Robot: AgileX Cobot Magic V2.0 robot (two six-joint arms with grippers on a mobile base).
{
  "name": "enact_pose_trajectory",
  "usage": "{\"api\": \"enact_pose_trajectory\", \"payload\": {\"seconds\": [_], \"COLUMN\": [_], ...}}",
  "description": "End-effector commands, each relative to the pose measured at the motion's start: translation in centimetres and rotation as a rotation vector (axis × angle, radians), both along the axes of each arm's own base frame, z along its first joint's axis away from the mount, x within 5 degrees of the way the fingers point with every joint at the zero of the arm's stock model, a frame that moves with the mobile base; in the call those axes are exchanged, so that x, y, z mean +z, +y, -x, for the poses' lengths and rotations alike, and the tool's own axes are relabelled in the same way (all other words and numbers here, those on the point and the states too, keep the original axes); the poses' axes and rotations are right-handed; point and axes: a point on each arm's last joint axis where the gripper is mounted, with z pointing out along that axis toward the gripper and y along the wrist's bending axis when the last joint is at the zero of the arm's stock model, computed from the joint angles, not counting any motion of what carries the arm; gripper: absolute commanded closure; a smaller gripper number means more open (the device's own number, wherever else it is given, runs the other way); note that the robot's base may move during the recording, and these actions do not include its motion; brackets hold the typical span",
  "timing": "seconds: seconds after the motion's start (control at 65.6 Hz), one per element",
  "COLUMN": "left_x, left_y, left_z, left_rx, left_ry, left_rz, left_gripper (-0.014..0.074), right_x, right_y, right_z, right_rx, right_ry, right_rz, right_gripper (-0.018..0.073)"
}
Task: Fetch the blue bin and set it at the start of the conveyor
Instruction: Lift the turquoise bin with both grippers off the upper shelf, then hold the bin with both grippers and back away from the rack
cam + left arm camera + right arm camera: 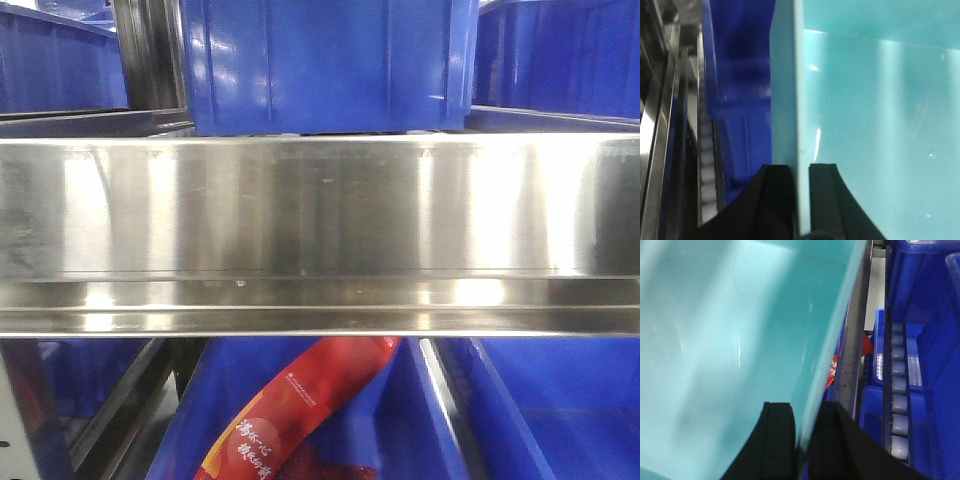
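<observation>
The blue bin [875,125] is a pale turquoise tub that fills most of both wrist views [725,350]. My left gripper [800,170] is shut on its left wall, one black finger [777,185] outside and the other inside. On the opposite wall, my right gripper [804,412] is shut the same way, its black fingers [779,430] straddling the thin rim. The conveyor start is out of view. Neither gripper nor the tub shows in the front view.
A shiny steel shelf rail [320,235] spans the front view, close. Dark blue ribbed crates [330,60] stand above it, and below it one [410,420] holds a red packet [300,410]. Rollers [899,405] and blue crates [930,340] lie right of the tub; another crate [740,100] lies left.
</observation>
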Motion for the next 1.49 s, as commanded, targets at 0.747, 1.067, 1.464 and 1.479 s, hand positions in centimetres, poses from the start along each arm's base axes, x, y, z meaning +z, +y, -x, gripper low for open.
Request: {"api": "enact_pose_trajectory", "payload": {"seconds": [0.747,1.067,1.464,1.479], "left_x": [2.35,2.35,2.32,2.32], "left_y": [-0.06,-0.06,-0.06,-0.06], "left_z": [0.16,0.16,0.13,0.13], "left_rx": [-0.015,-0.015,-0.014,-0.014], "left_ry": [-0.188,-0.188,-0.188,-0.188], "left_rz": [0.08,0.08,0.078,0.078], "left_gripper": [0.0708,0.0708,0.0708,0.0708], "right_x": [0.89,0.89,0.89,0.89], "right_y": [-0.58,-0.58,-0.58,-0.58], "right_z": [0.25,0.25,0.25,0.25], "right_rx": [-0.014,-0.014,-0.014,-0.014], "right_ry": [-0.065,-0.065,-0.065,-0.065], "right_rz": [0.049,0.049,0.049,0.049], "right_gripper": [0.0711,0.0711,0.0711,0.0711]}}
